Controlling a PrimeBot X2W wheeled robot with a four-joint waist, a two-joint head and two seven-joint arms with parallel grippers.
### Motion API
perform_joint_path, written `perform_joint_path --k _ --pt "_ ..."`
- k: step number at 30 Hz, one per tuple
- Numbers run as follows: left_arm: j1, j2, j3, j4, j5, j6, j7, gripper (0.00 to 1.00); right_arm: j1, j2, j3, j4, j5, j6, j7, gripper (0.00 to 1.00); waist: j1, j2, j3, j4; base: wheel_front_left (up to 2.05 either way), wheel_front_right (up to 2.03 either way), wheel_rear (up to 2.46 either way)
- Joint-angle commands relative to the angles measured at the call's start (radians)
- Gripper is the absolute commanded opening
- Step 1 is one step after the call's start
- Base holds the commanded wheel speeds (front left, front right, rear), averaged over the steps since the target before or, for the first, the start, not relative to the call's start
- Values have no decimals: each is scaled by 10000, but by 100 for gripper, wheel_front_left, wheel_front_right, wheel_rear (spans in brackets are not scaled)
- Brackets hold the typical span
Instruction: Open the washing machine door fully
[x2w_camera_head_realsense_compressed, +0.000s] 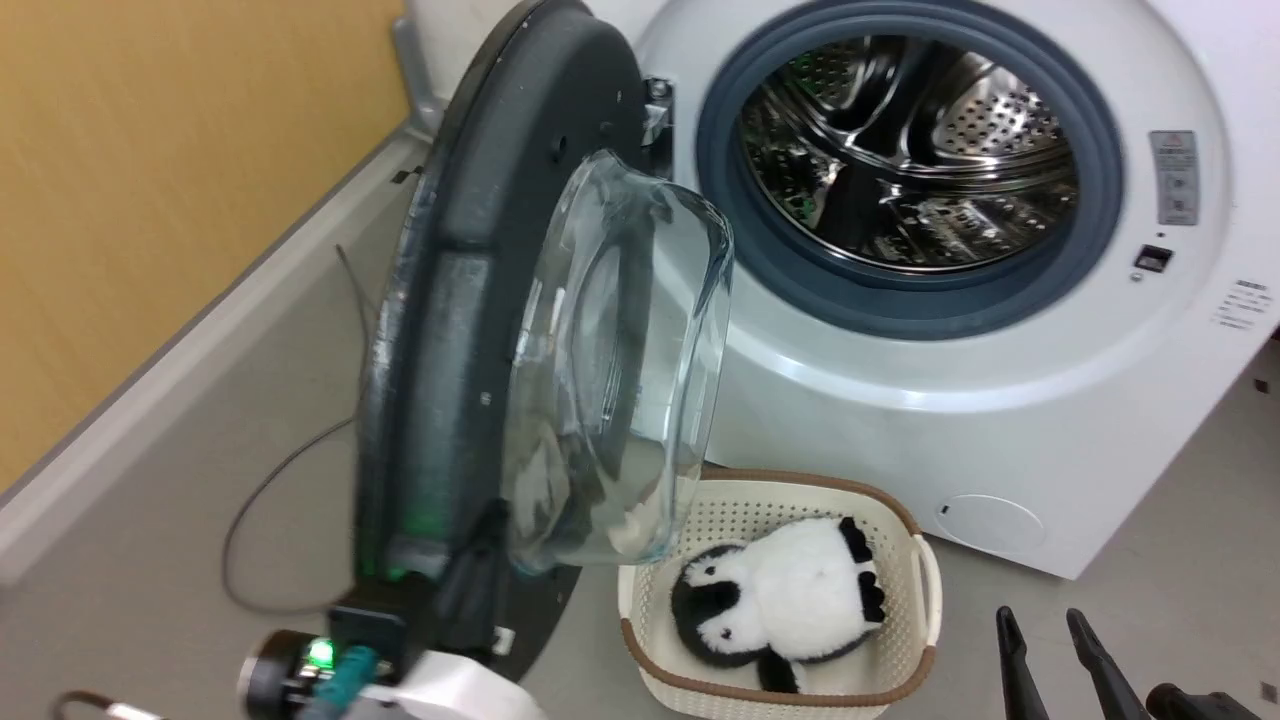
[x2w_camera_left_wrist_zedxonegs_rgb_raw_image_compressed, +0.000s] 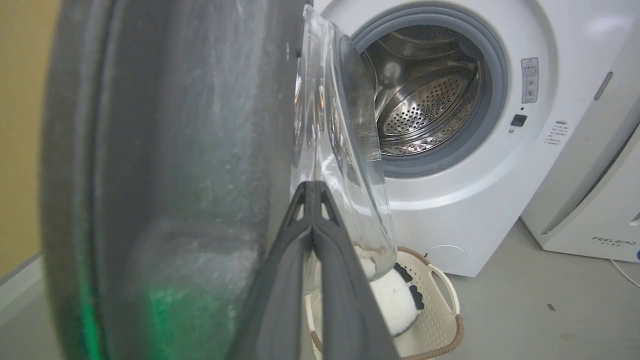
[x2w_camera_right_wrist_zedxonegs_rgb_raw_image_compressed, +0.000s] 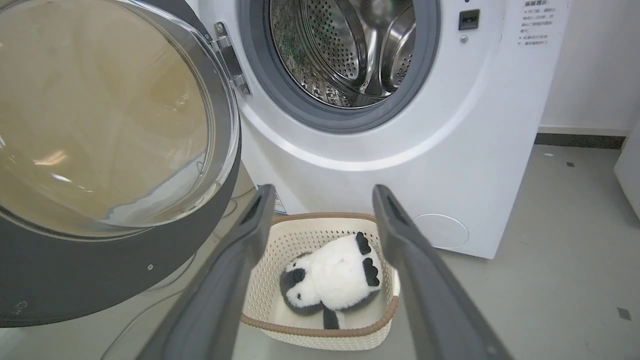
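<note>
**Head view:** The washing machine door (x2w_camera_head_realsense_compressed: 450, 330) stands swung well out from the washing machine (x2w_camera_head_realsense_compressed: 900, 400), hinged at the machine's left and almost edge-on to the camera. Its glass bowl (x2w_camera_head_realsense_compressed: 620, 370) bulges toward the fully exposed steel drum (x2w_camera_head_realsense_compressed: 900, 150). The left gripper (x2w_camera_head_realsense_compressed: 478, 575) lies against the door's lower inner rim. The right gripper (x2w_camera_head_realsense_compressed: 1040, 620) hangs at the lower right with its fingers parted, holding nothing, well apart from the door. A cream basket (x2w_camera_head_realsense_compressed: 800, 478) holding a plush penguin (x2w_camera_head_realsense_compressed: 790, 590) sits on the smooth grey floor (x2w_camera_head_realsense_compressed: 1180, 520) in front of the machine. A thin cable (x2w_camera_head_realsense_compressed: 260, 490) loops across the floor between the door and the yellow wall (x2w_camera_head_realsense_compressed: 150, 180).

**Left wrist view:** The left fingers are pressed together with nothing between them, their tips where the dark rim meets the glass. That looks like a push rather than a grasp. A second white appliance (x2w_camera_left_wrist_zedxonegs_rgb_raw_image_compressed: 590, 200) stands just beside the machine.

**Right wrist view:** The parted right fingers frame the basket below the drum mouth, with the door's glass at the left.

Most of the opening looks done. What seems left is the last swing toward the wall, where only the cable lies on the floor.
</note>
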Motion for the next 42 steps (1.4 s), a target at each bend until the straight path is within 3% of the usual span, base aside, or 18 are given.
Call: perform_joint_path --k 1,16,35,42 --pt "-169 139 204 52 -70 73 -112 0 -154 47 23 28 16 -7 -63 100 0 0 35 110 0 0 0" --pt "-773 1115 2321 548 -791 533 -470 0 -371 -307 138 -260 36 -7 180 100 0 0 888 -6 0 0 0" --pt "-2969 3135 4693 3108 -1940 215 -782 0 -1016 -977 91 -1058 150 -7 628 100 0 0 2699 -848 0 0 0" --pt "-3576 3610 4989 4044 -2077 136 -933 0 -1069 -1077 -63 -1096 199 -7 622 100 0 0 2941 -966 0 0 0"
